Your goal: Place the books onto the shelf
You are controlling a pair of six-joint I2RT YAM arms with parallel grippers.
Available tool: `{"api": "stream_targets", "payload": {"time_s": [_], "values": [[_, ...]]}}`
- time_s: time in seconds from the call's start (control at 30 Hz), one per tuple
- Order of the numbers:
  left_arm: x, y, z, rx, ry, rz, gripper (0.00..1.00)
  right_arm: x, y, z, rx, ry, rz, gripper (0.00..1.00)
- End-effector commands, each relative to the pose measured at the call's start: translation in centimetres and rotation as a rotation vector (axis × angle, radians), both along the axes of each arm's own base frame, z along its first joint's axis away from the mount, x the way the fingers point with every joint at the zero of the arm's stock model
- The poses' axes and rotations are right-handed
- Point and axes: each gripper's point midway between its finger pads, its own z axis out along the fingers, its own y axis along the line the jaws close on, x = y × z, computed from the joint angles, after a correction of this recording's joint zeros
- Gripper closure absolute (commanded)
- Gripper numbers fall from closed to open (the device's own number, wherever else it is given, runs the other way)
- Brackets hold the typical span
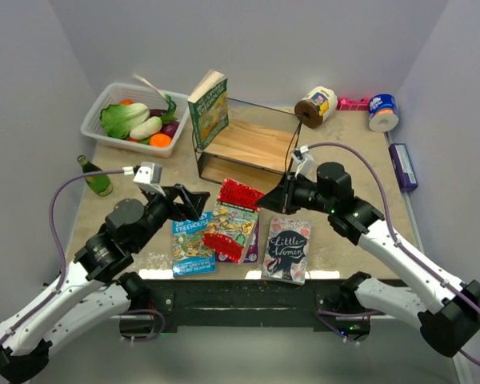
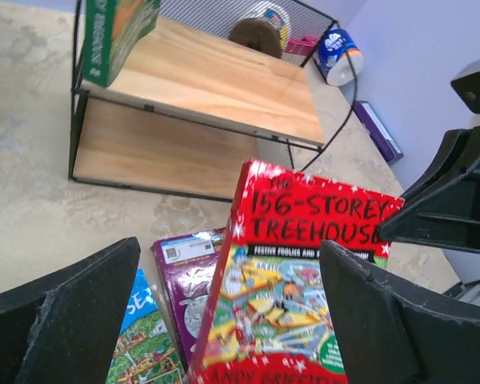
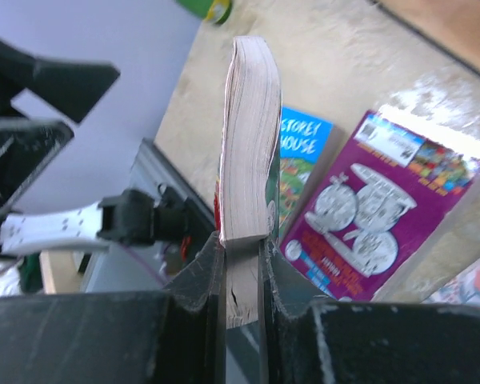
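1. at the near edge of the surface [image 1: 348, 164] three books lie flat. the blue treehouse book [image 1: 190, 246] is on the left. the purple book [image 1: 253, 242] is in the middle and partly covered. the grey little women book [image 1: 287, 250] lies on the right, apart from the other two.
2. above the blue and purple covers we see the red treehouse book [image 1: 234, 218], held up off the surface and tilted, its front cover turned toward the left arm.
3. the right hand [image 3: 242, 254] is closed on this red book. in its wrist view both fingers pinch the cream page edge, and the pages bow a little above the grip.
4. the left hand [image 1: 197, 205] stands wide open just beside the red book. from its wrist view the cover sits between the two fingers [image 2: 72, 316], and we cannot tell whether either one touches it.
5. a green bottle [image 1: 96, 178] stands left of the left hand.
6. behind both hands the shelf [image 1: 252, 142] sits mid-surface with its open side toward us. the green book [image 1: 209, 108] stands leaning at the left end of its upper board.
7. farthest back, a white basket [image 1: 91, 122] of vegetables sits at the left and a blue tub [image 1: 382, 112] at the right. a long purple box [image 1: 402, 166] lies along the right edge.
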Motion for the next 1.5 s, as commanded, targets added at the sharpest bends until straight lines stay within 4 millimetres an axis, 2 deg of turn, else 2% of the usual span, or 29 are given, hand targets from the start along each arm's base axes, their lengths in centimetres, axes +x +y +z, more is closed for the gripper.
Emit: {"api": "stream_targets", "payload": {"time_s": [0.0,0.17,0.23,0.27,0.3,0.33,0.37,0.4,0.43,0.47,0.5,0.53,0.57,0.63,0.67,0.77,0.93,1.23,1.47], "values": [[-0.6,-1.8,1.7,0.132,-0.062,-0.165,0.0,-4.3,0.3,4.6,0.055,-0.017,0.194,1.0],[-0.8,-3.0,3.4,0.061,-0.112,-0.303,0.0,-6.6,-0.3,9.0,0.094,-0.087,0.272,1.0],[-1.7,-3.5,3.2,-0.018,-0.081,-0.445,0.0,-7.5,-0.5,10.9,0.118,-0.115,0.301,1.0],[-2.0,-3.8,3.8,-0.06,-0.105,-0.498,0.0,-7.8,-0.6,11.5,0.127,-0.126,0.308,1.0],[-2.9,-3.8,2.8,-0.097,-0.076,-0.591,0.0,-8.1,-0.6,12.0,0.134,-0.134,0.318,1.0],[-3.6,-3.9,3.1,-0.172,-0.045,-0.629,0.0,-8.5,-0.8,12.9,0.142,-0.149,0.325,1.0],[-4.5,-4.2,4.9,-0.207,-0.145,-0.685,0.0,-8.6,-0.9,13.2,0.148,-0.154,0.328,1.0],[-5.7,-4.6,3.9,-0.234,-0.123,-0.758,0.0,-8.9,-1.0,13.7,0.157,-0.165,0.329,1.0],[-6.6,-4.8,4.0,-0.321,-0.058,-0.794,0.0,-9.1,-1.1,14.1,0.164,-0.174,0.334,1.0],[-7.7,-4.8,6.1,-0.354,-0.196,-0.856,0.0,-9.3,-1.1,14.3,0.171,-0.174,0.342,1.0],[-8.5,-4.9,4.9,-0.389,-0.165,-0.893,0.0,-9.5,-1.1,14.5,0.18,-0.177,0.346,1.0],[-9.1,-4.9,5.2,-0.443,-0.126,-0.918,0.0,-9.6,-1.1,14.9,0.19,-0.186,0.351,1.0],[-9.5,-4.8,5.8,-0.452,-0.18,-0.947,0.0,-9.7,-1.2,15.1,0.193,-0.19,0.353,1.0],[-10.5,-4.7,5.9,-0.515,-0.147,-0.983,0.0,-9.8,-1.2,15.3,0.193,-0.193,0.355,1.0],[-11.0,-4.5,6.6,-0.52,-0.205,-1.009,0.0,-9.8,-1.2,15.3,0.195,-0.191,0.359,1.0],[-11.9,-4.3,7.4,-0.558,-0.228,-1.048,0.0,-9.7,-1.1,15.3,0.194,-0.189,0.362,1.0],[-12.3,-4.1,8.4,-0.567,-0.248,-1.088,0.0,-9.8,-1.1,15.5,0.188,-0.193,0.365,1.0],[-10.0,-3.9,8.9,-0.504,-0.249,-1.07,0.0,-11.3,-2.2,17.4,0.203,-0.244,0.367,1.0],[-9.9,-3.9,9.3,-0.507,-0.249,-1.094,0.0,-10.6,-1.4,17.0,0.201,-0.236,0.388,1.0]]}}
